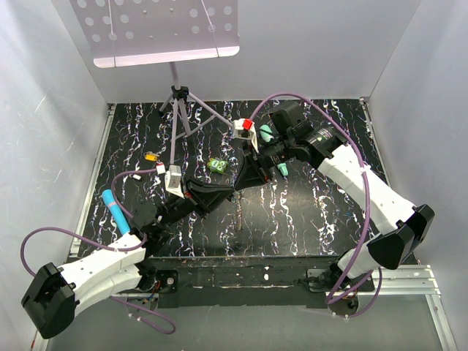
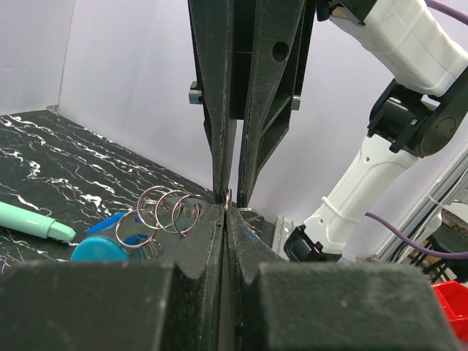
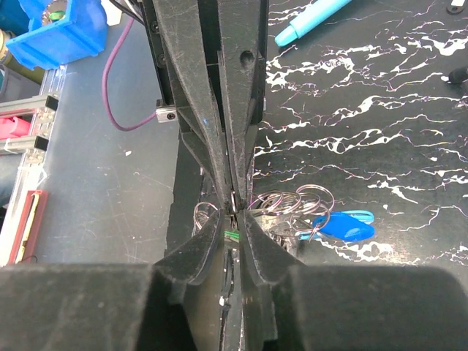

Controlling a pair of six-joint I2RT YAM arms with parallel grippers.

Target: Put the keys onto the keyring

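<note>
Both grippers meet tip to tip mid-table. My left gripper (image 2: 225,208) (image 1: 232,190) is shut on one thin split ring of the keyring, seen edge-on at its tips. The keyring's other metal rings (image 2: 164,212) (image 3: 292,205) and blue clasp (image 3: 344,225) (image 2: 110,235) hang beside the jaws. My right gripper (image 3: 232,218) (image 1: 241,181) faces it, jaws drawn in to a narrow gap, its tips right at the held ring. A yellow-orange key (image 1: 151,156) lies on the table far left of them.
A square bright-green object (image 1: 216,166) sits just behind the grippers. A teal pen (image 2: 33,221) lies near the right arm and a cyan pen (image 1: 115,212) (image 3: 311,22) by the left arm. A tripod (image 1: 178,110) stands at the back, with a red-and-white piece (image 1: 245,126) nearby.
</note>
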